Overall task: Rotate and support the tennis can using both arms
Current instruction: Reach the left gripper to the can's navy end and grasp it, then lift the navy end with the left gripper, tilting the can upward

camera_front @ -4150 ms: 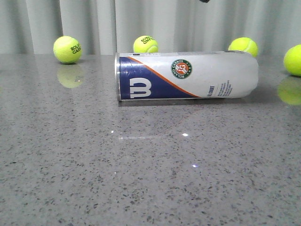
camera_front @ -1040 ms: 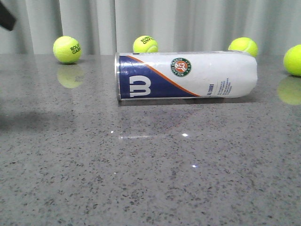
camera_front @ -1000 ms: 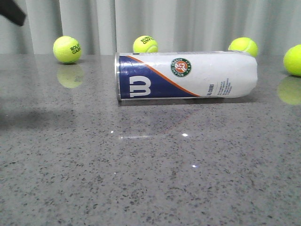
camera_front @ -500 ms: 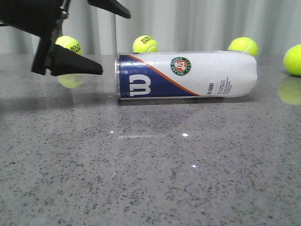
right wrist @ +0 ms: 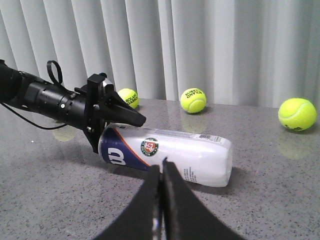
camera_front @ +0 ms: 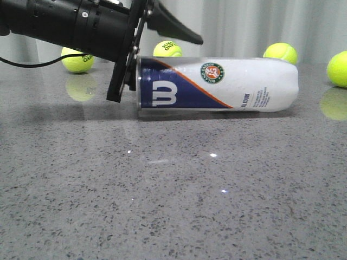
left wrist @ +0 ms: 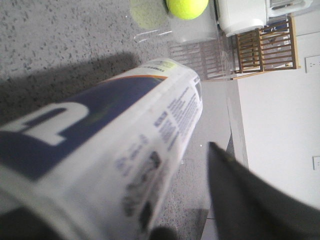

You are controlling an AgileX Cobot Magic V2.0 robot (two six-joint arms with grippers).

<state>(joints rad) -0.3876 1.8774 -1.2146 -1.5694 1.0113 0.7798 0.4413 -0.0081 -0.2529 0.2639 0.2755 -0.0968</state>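
Note:
The tennis can (camera_front: 217, 84) lies on its side on the grey table, navy end with the white "W" to the left, white end to the right. My left arm (camera_front: 65, 24) reaches in from the upper left. Its gripper (camera_front: 165, 67) is open and straddles the navy end, with one finger (camera_front: 179, 31) above the can. In the left wrist view the can (left wrist: 100, 150) fills the space beside a finger (left wrist: 240, 200), and a gap shows between them. My right gripper (right wrist: 161, 167) is shut and empty, hanging in front of the can (right wrist: 170, 155).
Yellow tennis balls stand along the back of the table by the curtain: one (camera_front: 77, 58) behind the left arm, one (camera_front: 167, 49) behind the can, one (camera_front: 280, 52) further right and one (camera_front: 338, 69) at the right edge. The speckled table (camera_front: 173, 206) stretches to the front.
My left arm has come in from the upper left and its open gripper has slid around the can's navy end. The can has rolled slightly, its emblem now higher.

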